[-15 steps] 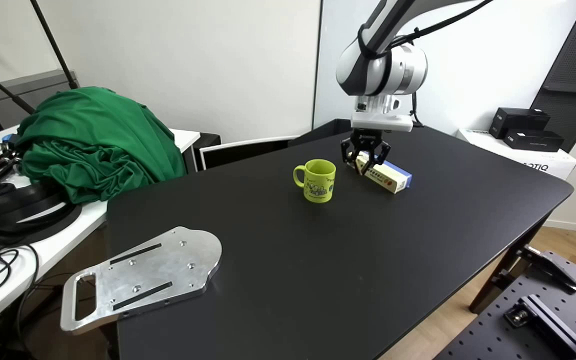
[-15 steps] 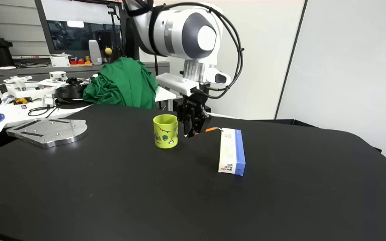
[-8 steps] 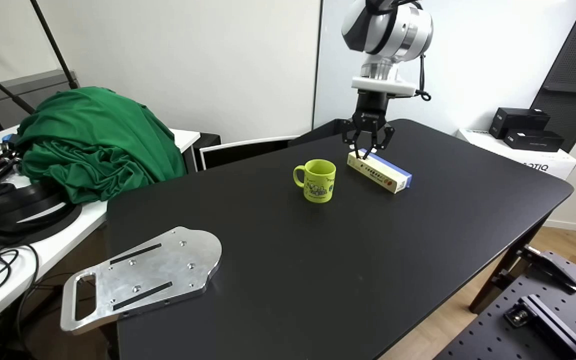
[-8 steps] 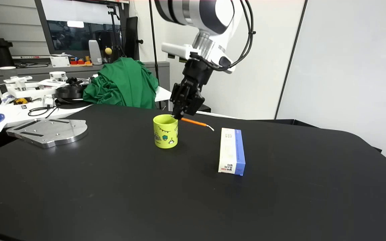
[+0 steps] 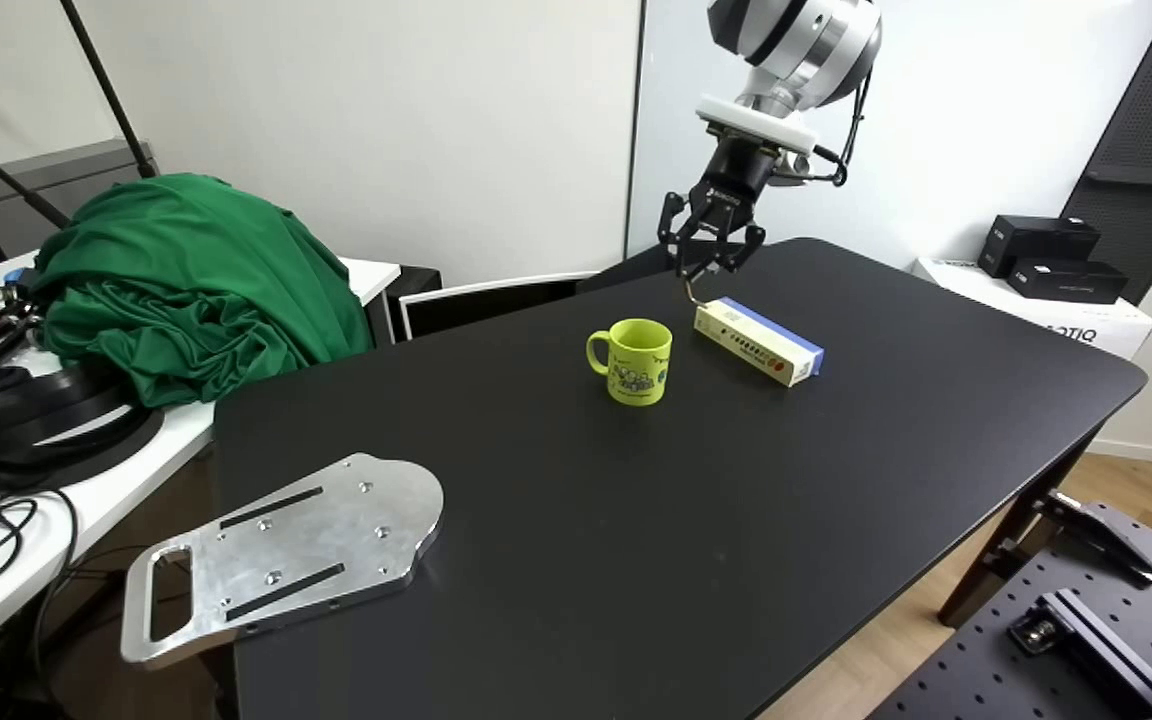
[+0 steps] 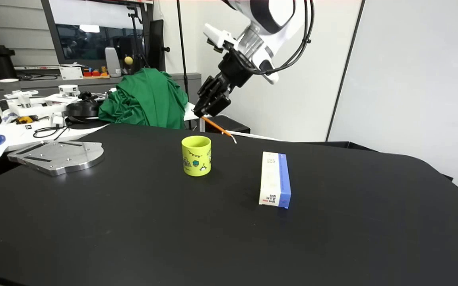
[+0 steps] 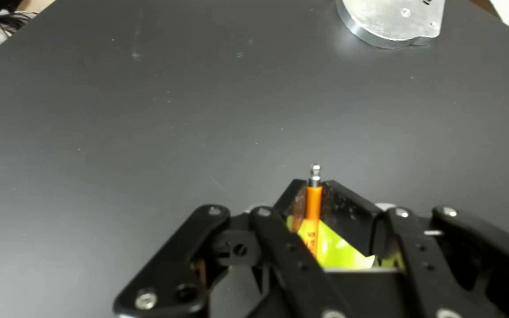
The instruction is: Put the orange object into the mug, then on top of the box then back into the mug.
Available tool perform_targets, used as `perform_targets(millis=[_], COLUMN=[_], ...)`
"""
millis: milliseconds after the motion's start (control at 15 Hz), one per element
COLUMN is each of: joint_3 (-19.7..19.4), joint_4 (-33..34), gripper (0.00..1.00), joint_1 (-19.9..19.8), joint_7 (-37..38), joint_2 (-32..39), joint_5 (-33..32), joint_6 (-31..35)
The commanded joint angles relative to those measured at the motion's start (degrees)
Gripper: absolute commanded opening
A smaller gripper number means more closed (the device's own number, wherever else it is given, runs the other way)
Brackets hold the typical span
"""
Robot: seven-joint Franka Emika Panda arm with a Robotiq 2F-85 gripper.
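The orange object [image 6: 218, 126] is a thin stick with metal ends. My gripper [image 7: 314, 187] is shut on it near one end; the long end slants down to the right in an exterior view. In both exterior views my gripper [image 6: 200, 113] [image 5: 686, 272] is tilted and raised above the table. It appears above and behind the lime-green mug [image 6: 196, 159] [image 5: 639, 368], apart from it. The mug stands upright, its handle to the left in an exterior view; part of it shows between my fingers in the wrist view [image 7: 343, 254]. The cream and blue box [image 6: 270, 178] [image 5: 751, 340] lies beside the mug.
A silver metal plate [image 5: 306, 530] lies at the end of the black table [image 5: 576, 560]; it also shows in the wrist view [image 7: 391, 20]. A side table with a green cloth [image 5: 196, 280] and clutter stands beyond. A pegboard surface [image 5: 1056, 610] is near the table's edge.
My gripper has lifted the orange object from by the box's far end, shifted toward the mug's side and tilted. The stick's free end now points more steeply down. Mug and box have not moved.
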Motion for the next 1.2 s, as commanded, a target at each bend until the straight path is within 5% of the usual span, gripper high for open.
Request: perform_targets(millis=[0, 1133], joint_3=[0.49, 1.42], joint_4=[4.01, 9.81], gripper=[0.04, 0.04], joint_1=[-0.46, 2.22], joint_7=[3.94, 12.25], joint_2=[2.96, 6.44], joint_5=[5.07, 12.41], joint_6=[-1.89, -10.17])
